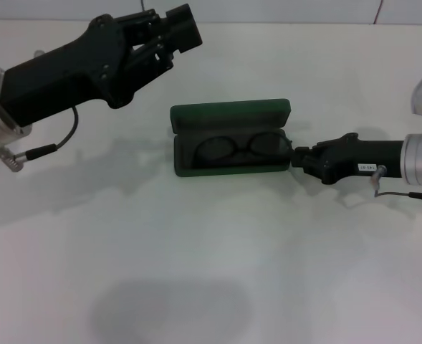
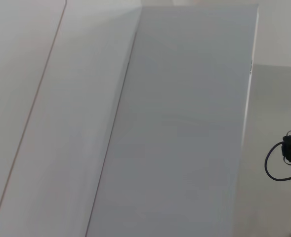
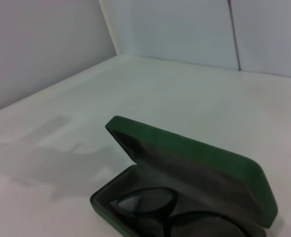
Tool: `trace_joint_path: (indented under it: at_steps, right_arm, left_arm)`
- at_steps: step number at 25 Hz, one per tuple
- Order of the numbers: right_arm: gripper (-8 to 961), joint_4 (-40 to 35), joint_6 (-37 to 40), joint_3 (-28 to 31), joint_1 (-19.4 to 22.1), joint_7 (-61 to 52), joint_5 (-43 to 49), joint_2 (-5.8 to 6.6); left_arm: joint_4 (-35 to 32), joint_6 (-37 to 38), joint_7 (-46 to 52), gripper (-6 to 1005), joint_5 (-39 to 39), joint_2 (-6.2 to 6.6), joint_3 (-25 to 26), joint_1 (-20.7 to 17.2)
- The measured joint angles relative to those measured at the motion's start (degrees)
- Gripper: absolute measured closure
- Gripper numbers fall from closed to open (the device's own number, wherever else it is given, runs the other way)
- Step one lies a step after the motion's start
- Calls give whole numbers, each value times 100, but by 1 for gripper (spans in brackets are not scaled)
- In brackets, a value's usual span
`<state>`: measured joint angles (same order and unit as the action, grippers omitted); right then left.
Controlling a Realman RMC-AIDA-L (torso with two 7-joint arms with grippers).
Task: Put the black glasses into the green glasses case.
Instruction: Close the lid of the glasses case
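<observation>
Closest to the head camera is the raised left arm, and below it the bare white desk (image 1: pixel 196 287), the largest thing in view, carrying everything else. Raised over its far left side, the left claw (image 1: pixel 185 25) hangs well apart from the work and holds nothing; its fingers look drawn together, though how tightly cannot be told. Its wrist view shows mostly blank wall panels, with a black cabled object at the right edge.

Low on the right, the right claw (image 1: pixel 296 155) reaches in level with the desk, its tip just beside or touching the right end of the green glasses case (image 1: pixel 230 115). Its fingers look closed or nearly so, but whether they are slightly parted or pinched on anything cannot be told.

That case lies open near the middle of the desk, lid (image 3: pixel 209 158) tilted up at the far side. Inside the lower tray lie the black glasses (image 1: pixel 239 147), both lenses showing and the frame's right end sticking out over the right wall. The right wrist view confirms the lenses down in the lined tray under the raised lid.

Placement looks essentially done. To finish well, I judge the right claw should let go fully and back straight out to the right, low and slow, so it neither drags the frame nor shoves the case sideways.
</observation>
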<state>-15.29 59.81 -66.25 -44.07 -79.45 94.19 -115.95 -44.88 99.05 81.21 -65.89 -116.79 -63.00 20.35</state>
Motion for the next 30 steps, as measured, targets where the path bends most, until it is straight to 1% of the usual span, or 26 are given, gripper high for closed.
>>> trace_joint_path:
  at_steps: [5, 10, 21, 24, 27, 30]
  right_arm:
    - [832, 69, -95, -122, -133, -18, 1, -3]
    - [834, 125, -115, -133, -222, -33, 2, -6]
    - [842, 66, -74, -141, -205, -30, -29, -6]
    - [847, 54, 44, -139, -156, -130, -50, -16]
    - [852, -45, 291, -114, 93, -298, -81, -22]
    - [858, -534, 733, -107, 746, -318, -239, -24]
  left_arm:
    - [78, 0, -22, 777, 9, -37, -2, -17]
    - [138, 0, -53, 777, 12, -37, -2, -10]
    - [140, -16, -67, 776, -11, -59, -2, -10]
    - [171, -32, -69, 776, -18, -15, 17, -14]
    - [326, -38, -77, 775, -97, 13, 167, 101]
    - [474, -105, -129, 775, -246, 26, 280, 355]
